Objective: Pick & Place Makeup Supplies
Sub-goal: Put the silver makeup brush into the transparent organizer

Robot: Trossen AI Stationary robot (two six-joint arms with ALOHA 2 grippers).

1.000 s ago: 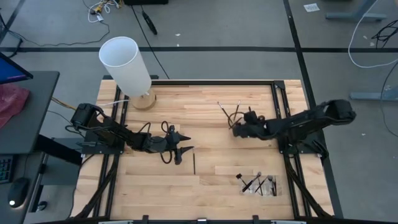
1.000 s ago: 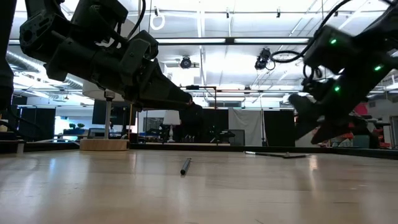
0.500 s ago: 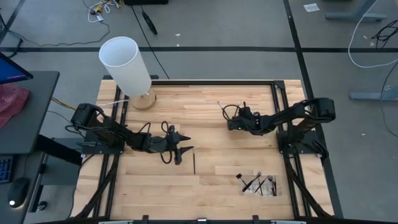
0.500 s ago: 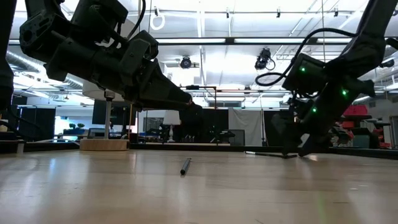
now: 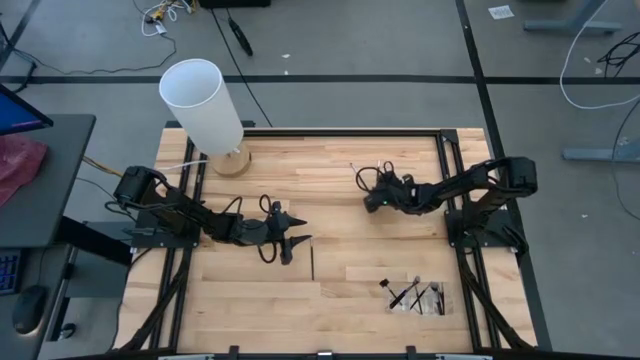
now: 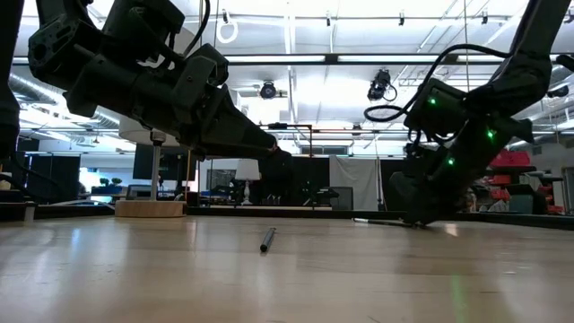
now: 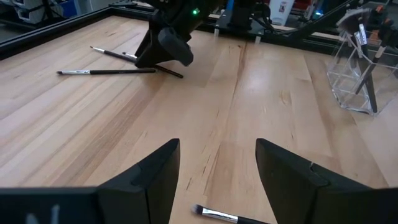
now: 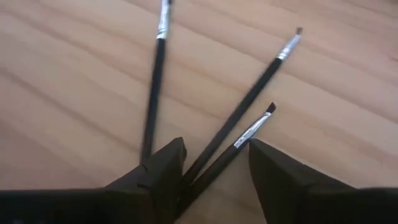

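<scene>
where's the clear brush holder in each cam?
High: clear holder near the table's front edge, on the right arm's side.
Low: not visible.
Left wrist: holder at the frame's right edge, brushes standing in it.
Right wrist: not in it.
Shared landmark: right gripper, also in left wrist view.

Two brushes (image 8: 239, 115) between parted jaws

Overhead looks straight down; low level across table (image 6: 287, 269); wrist cameras close, forward.
</scene>
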